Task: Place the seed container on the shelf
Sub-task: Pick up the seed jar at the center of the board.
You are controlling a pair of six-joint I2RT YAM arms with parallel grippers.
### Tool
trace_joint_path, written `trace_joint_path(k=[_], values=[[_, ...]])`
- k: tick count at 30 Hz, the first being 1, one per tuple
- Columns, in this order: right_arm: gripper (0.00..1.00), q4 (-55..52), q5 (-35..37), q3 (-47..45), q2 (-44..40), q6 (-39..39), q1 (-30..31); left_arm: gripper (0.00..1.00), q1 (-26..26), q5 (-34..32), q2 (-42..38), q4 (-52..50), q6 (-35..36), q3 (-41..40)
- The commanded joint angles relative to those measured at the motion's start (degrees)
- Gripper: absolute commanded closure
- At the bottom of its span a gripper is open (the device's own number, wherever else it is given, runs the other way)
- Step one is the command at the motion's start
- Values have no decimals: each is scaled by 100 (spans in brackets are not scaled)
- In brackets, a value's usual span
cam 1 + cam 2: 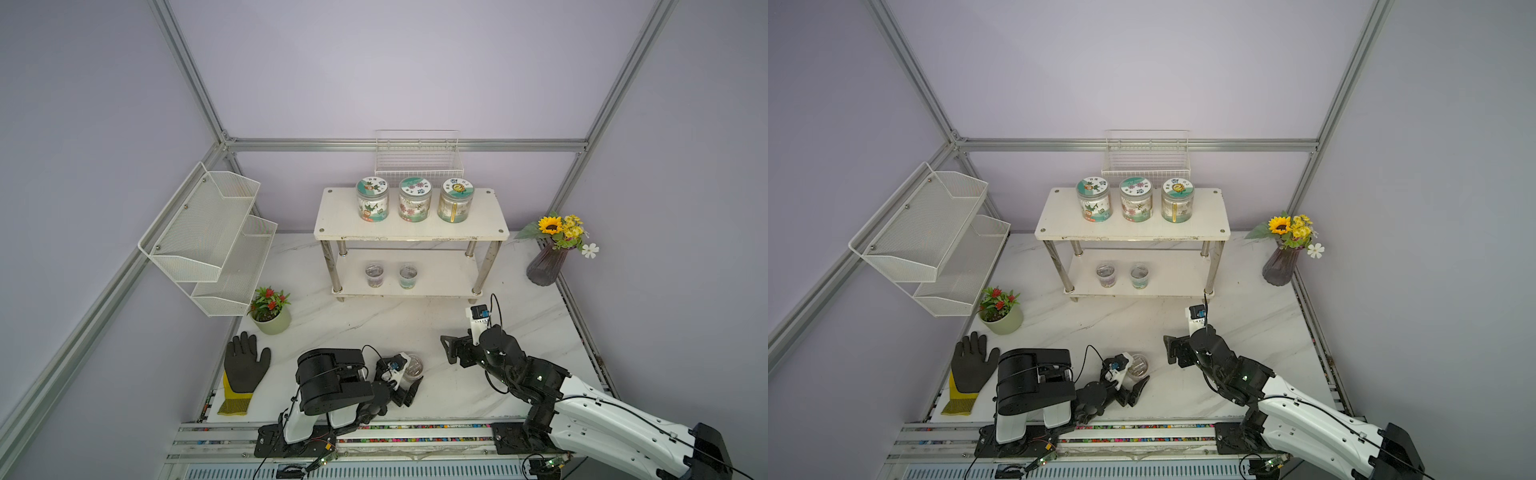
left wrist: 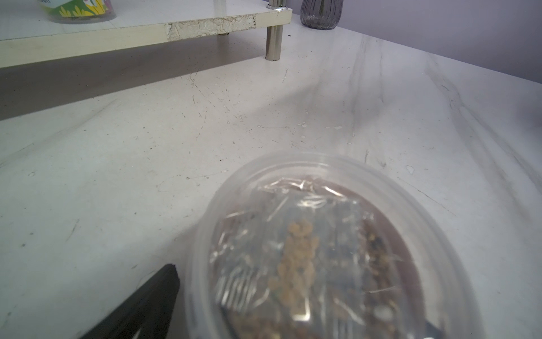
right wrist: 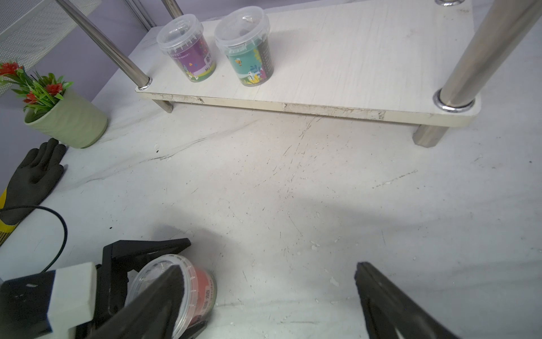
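As my left gripper (image 3: 194, 283) straddles the tub (image 2: 308, 249), spread, its red label (image 3: 203, 282) blurs; right gripper (image 3: 269, 268) gapes near the shelf (image 3: 337, 58).

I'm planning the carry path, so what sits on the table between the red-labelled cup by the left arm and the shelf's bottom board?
Nothing. Between the cup and the shelf there is only bare tabletop, as the right wrist view shows.

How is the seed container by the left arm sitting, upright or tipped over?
Upright: the seed container stands on the table with its round clear lid facing up.
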Motion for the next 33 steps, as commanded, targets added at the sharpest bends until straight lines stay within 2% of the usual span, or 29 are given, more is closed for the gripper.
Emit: trace_joint_path(k=[1, 6, 13, 19, 33], values=[[6, -64, 58, 175, 9, -72, 31, 9, 32, 151, 77, 264, 96, 94], [6, -85, 58, 191, 13, -80, 32, 12, 33, 205, 96, 258, 157, 106], [6, -59, 32, 196, 18, -86, 33, 23, 32, 198, 85, 263, 209, 31], [6, -73, -42, 187, -26, -130, 33, 26, 34, 162, 18, 259, 243, -52], [7, 205, -934, 65, -444, -868, 31, 34, 88, 538, -770, 207, 535, -530]])
